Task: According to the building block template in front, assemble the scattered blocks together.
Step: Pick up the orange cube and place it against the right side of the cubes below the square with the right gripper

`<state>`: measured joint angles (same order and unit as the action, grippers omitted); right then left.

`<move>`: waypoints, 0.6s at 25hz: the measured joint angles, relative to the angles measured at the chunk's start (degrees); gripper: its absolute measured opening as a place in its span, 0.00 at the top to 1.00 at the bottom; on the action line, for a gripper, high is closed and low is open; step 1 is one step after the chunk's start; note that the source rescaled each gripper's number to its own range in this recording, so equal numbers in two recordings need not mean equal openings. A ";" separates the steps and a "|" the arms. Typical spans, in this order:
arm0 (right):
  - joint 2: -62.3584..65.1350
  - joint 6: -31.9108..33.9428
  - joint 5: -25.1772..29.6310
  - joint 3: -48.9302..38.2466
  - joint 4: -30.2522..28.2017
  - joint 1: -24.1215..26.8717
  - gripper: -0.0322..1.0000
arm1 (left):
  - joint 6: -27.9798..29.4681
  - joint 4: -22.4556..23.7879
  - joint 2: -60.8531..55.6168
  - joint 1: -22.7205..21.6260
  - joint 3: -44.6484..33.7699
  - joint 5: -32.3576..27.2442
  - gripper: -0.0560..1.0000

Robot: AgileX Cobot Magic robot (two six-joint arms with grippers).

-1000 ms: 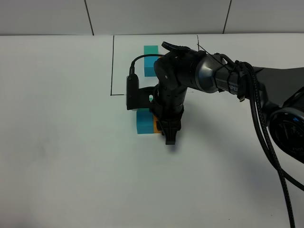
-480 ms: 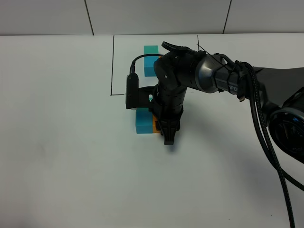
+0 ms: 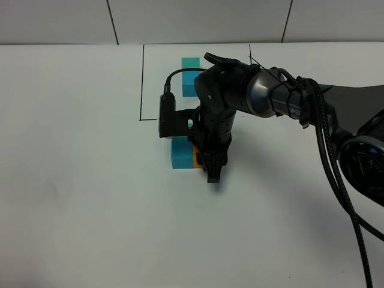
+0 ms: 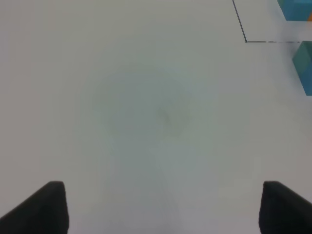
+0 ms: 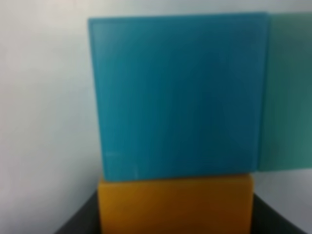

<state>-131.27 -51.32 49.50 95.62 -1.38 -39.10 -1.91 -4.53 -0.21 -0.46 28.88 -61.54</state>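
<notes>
The template lies inside a thin black drawn frame [image 3: 143, 84]. Its teal-green cube [image 3: 191, 62] and blue cube [image 3: 189, 85] show; its orange cube is hidden behind my right arm. Just below the frame, the loose blue block [image 3: 180, 155] touches the loose orange block [image 3: 197, 159]. My right gripper [image 3: 213, 171] points down at them. In the right wrist view the orange block [image 5: 175, 207] sits between the dark fingers [image 5: 73, 225], against the blue block [image 5: 178, 97], with the teal-green block [image 5: 287, 92] beside the blue one. My left gripper [image 4: 163, 210] is open and empty over bare table.
The left wrist view shows the frame's corner [image 4: 246, 41], the template's blue cube [image 4: 296, 9] and a loose block [image 4: 304, 66] at its edge. The white table [image 3: 78, 198] meets a tiled wall [image 3: 198, 21] at the back. The right arm's cable [image 3: 336, 180] hangs at the right.
</notes>
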 joint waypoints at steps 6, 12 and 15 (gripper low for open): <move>0.40 0.26 -0.71 0.00 -0.12 -0.07 0.58 | 0.00 0.00 0.00 0.00 0.00 0.00 0.32; 1.19 1.22 1.87 -0.23 0.05 -0.19 0.37 | 0.00 0.00 0.00 0.00 0.00 0.00 0.32; 3.05 3.35 4.00 -0.64 -0.12 -0.29 0.36 | 0.00 0.00 0.00 0.00 0.00 0.00 0.32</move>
<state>-128.21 -47.98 53.51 94.98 -1.50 -39.39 -1.91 -4.53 -0.21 -0.46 28.88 -61.54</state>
